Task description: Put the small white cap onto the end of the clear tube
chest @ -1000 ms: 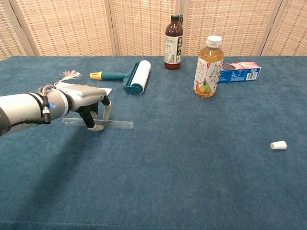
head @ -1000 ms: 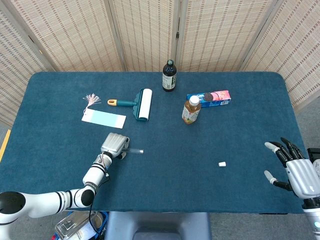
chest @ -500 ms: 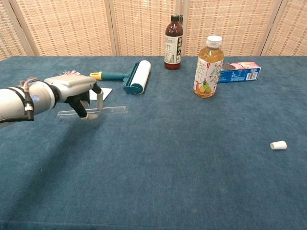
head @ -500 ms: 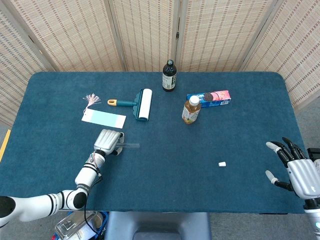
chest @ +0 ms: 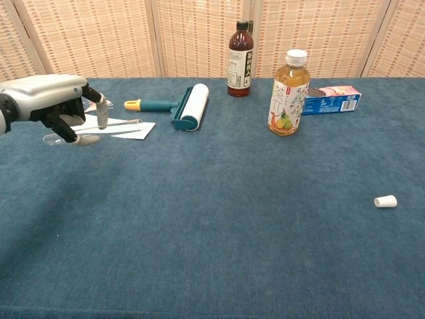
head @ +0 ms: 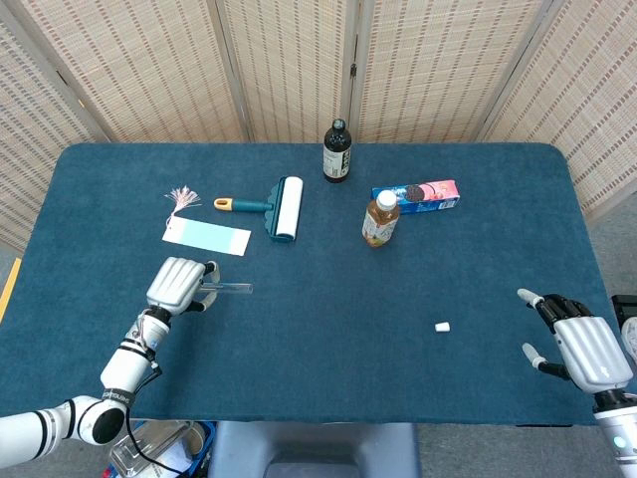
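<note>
Left hand pinching the clear tube, lifted; cap lying apart at lower right.

The left hand (head: 177, 283) pinches the clear tube (head: 231, 288) at left of frame, higher and further left than a second ago. Only the head view shows the right hand (head: 574, 344), fingers spread, holding nothing, lower right. The small white cap (chest: 385, 201) lies on the table (head: 328, 358), well apart from the tube. Bottle labels are unreadable.

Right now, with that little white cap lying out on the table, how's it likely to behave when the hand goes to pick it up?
The white cap lies on its side, so a nudge could roll it. It looks tiny beside the open right hand, so probably light and easily flicked. The table cloth may slow any roll.
</note>
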You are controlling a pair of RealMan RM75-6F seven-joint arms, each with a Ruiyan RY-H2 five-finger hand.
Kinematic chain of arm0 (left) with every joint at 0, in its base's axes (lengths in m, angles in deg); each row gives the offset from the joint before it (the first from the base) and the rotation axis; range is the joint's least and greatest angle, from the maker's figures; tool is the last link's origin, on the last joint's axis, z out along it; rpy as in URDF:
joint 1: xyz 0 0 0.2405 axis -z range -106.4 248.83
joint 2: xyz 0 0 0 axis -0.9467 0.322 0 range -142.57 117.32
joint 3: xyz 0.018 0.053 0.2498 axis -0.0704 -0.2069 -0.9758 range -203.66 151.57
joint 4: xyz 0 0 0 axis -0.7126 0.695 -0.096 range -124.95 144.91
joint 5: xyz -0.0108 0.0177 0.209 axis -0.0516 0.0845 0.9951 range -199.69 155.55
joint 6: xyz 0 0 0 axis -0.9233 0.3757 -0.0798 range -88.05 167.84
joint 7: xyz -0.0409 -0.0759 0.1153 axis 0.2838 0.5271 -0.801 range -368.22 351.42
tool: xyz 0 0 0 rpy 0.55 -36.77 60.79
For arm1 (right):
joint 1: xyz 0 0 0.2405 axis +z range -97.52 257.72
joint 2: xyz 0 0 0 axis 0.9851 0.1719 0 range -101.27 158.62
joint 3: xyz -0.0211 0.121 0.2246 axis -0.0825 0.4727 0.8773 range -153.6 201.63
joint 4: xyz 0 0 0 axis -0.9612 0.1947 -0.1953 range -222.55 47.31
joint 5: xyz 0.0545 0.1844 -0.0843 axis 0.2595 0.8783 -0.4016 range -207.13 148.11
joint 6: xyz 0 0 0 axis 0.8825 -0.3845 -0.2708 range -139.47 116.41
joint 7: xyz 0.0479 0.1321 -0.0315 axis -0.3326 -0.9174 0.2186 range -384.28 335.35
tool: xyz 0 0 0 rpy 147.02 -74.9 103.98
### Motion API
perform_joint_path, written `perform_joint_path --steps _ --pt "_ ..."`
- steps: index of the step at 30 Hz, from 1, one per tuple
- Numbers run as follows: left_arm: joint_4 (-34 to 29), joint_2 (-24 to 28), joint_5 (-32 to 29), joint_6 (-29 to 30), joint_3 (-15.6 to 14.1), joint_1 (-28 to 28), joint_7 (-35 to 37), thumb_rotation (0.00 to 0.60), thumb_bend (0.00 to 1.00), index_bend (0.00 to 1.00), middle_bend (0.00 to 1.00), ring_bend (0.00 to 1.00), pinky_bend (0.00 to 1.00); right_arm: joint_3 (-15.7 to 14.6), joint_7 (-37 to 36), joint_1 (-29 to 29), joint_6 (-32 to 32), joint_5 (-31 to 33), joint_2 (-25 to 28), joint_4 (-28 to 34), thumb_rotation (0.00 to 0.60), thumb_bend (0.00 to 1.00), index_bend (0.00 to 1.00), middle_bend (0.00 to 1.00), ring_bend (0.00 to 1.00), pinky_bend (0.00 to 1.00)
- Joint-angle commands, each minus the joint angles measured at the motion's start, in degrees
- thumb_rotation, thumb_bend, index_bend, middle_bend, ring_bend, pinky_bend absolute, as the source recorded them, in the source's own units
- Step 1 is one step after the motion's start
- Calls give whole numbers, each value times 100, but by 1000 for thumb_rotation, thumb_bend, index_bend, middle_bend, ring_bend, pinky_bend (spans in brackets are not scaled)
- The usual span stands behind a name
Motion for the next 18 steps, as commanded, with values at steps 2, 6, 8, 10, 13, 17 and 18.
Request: perform_joint_path --steps 2,6,8,10,13,17,18 --pt "-106 97 70 -5 5 -84 92 600 326 634 1000 1000 1000 -9 345 278 -592 301 63 196 600 327 177 474 368 391" --pt "-170 118 137 1 7 -133 83 600 326 634 1000 1000 1000 -6 582 545 -1149 569 44 264 600 332 177 537 468 475" --pt "-199 129 157 0 6 -160 72 600 326 634 1000 1000 1000 -2 708 667 -1387 708 17 287 600 332 177 580 536 512" --pt "-220 135 185 -2 -8 -191 59 600 326 634 1000 1000 1000 2 812 787 -1618 856 -21 282 600 333 177 642 614 586" --pt "-241 137 226 -14 -35 -221 23 600 326 634 1000 1000 1000 3 943 971 -1975 1083 -74 268 600 347 177 758 746 719" --pt "-298 140 267 -14 -44 -266 -12 600 326 634 1000 1000 1000 -17 1082 1277 -2549 1392 -204 183 600 377 177 857 856 818" --pt "-309 139 277 -11 -46 -275 -24 600 326 634 1000 1000 1000 -23 1104 1341 -2670 1467 -231 160 600 379 177 865 867 828"
